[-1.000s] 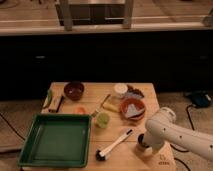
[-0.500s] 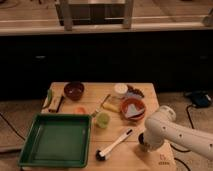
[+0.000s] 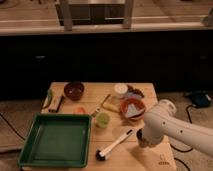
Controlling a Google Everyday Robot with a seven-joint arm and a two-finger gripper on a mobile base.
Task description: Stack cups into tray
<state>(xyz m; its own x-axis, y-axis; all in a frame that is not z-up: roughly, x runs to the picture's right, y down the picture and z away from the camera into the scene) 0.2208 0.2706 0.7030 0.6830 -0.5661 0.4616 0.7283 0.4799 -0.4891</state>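
Note:
A pale lime green cup (image 3: 102,120) stands upright on the wooden table, just past the top right corner of the green tray (image 3: 30,150). The tray lies at the front left and nothing shows inside it. My white arm reaches in from the right, and its gripper (image 3: 142,140) hangs low over the table, right of the brush and well right of the cup. The wrist hides the fingers. A dark shape sits at the gripper's tip, and I cannot tell what it is or whether anything is held.
A white-handled brush (image 3: 115,146) with a black head lies between tray and gripper. A red-orange bowl (image 3: 141,106) with a grey cloth stands behind the arm, a dark red bowl (image 3: 74,90) at the back left. Small items lie along the back. The table's edge runs just right of the gripper.
The arm has risen a little over the last second. The cup, tray, brush and bowls lie where they were.

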